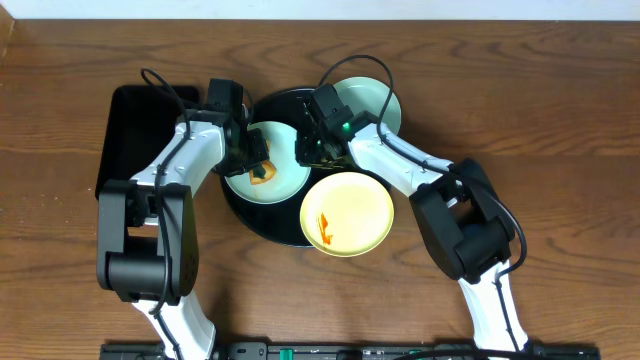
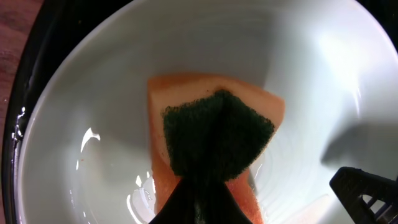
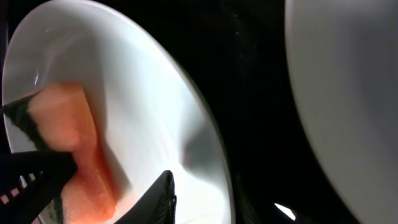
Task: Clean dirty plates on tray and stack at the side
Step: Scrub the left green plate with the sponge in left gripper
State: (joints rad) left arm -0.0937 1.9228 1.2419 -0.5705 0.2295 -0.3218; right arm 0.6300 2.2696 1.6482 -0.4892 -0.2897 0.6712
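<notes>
The left gripper (image 2: 198,198) is closed on a sponge (image 2: 211,124), orange with a dark green scrubbing side, and presses it flat into the blue-green plate (image 1: 285,182). The right gripper (image 1: 306,148) has its fingers apart at the right rim of this same plate. I cannot see that they pinch anything, so I judge it open.

This plate sits at the left side of the round black tray (image 1: 262,225), which is in the middle of the desk (image 1: 560,80). A yellow plate (image 1: 350,205) with an orange smear lies over the near right edge of the tray. A second blue-green plate (image 1: 380,98) lies over the far right edge and partly hangs out. A rectangular black tray (image 1: 130,120) is by the left edge of the desk.

The plates look stiff, thin and light, with a glossy surface that shines as if wet, so I expect them to be slippery and to slide or tip under a push. The raised rim is the best place to take hold, one finger above and one below. The sponge is soft and gives way.
</notes>
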